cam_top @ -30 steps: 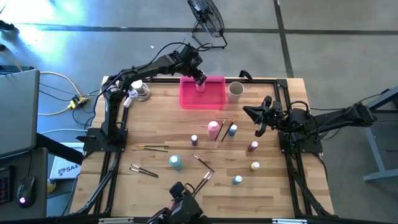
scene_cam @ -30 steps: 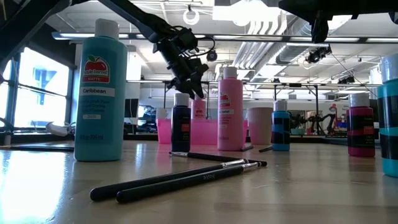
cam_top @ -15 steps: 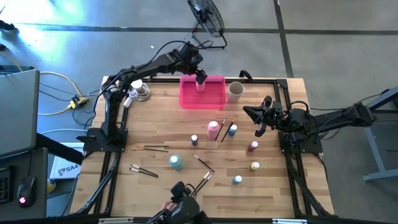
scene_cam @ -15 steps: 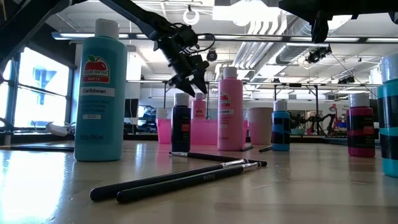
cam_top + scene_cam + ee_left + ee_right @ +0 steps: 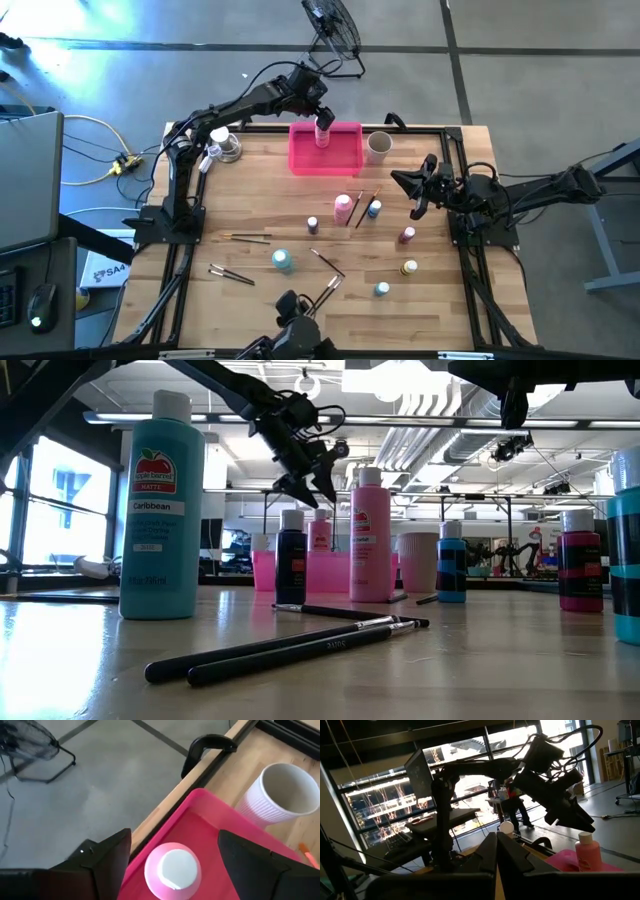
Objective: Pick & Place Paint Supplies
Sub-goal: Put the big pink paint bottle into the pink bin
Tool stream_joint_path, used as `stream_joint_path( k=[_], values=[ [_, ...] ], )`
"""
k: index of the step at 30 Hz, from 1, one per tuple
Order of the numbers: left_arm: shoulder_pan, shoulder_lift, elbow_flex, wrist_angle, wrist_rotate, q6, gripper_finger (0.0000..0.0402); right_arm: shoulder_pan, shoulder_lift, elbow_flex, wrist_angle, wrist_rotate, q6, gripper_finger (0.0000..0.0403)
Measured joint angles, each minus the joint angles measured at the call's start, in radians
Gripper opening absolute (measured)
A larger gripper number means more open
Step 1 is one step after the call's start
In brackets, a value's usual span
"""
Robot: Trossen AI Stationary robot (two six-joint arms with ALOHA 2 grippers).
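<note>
Landmark: pink tray [image 5: 300,155] at the table's far edge. Left of it, a pair of paintbrushes [image 5: 231,274] lies near the front-left part of the table, and two more brushes lie farther back toward the tray. Teal bottle [image 5: 283,261] stands well in front of the tray. Left gripper [image 5: 323,117] hangs just above the tray's far side, fingers [image 5: 107,857] spread wide apart, clear of the pink bottle [image 5: 173,870] that stands upright inside the tray directly under them. A second pink bottle [image 5: 343,207] stands in front of the tray, tiny blue bottle [image 5: 374,209] beside it. Beige cup [image 5: 378,146] sits just right of the tray. Right gripper [image 5: 412,196] hovers right of the tray past the cup, fingers pressed together, holding nothing.
</note>
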Motion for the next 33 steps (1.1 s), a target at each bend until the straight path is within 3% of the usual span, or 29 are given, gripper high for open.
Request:
stream_joint_path(
  k=[11, 24, 33],
  values=[
    [-0.001, -0.077, 0.000, -0.023, 0.008, -0.011, 0.0294, 0.000, 0.000, 0.001, 0.000, 0.000, 0.000, 0.0002],
    [-0.062, -0.307, 0.000, -0.081, 0.012, 0.041, 0.0294, 0.000, 0.000, 0.001, 0.000, 0.000, 0.000, 0.0002],
    [-0.170, -0.481, -0.001, -0.162, 0.010, 0.093, 0.0293, 0.000, 0.000, 0.001, 0.001, 0.014, 0.000, 0.0002]
  ],
)
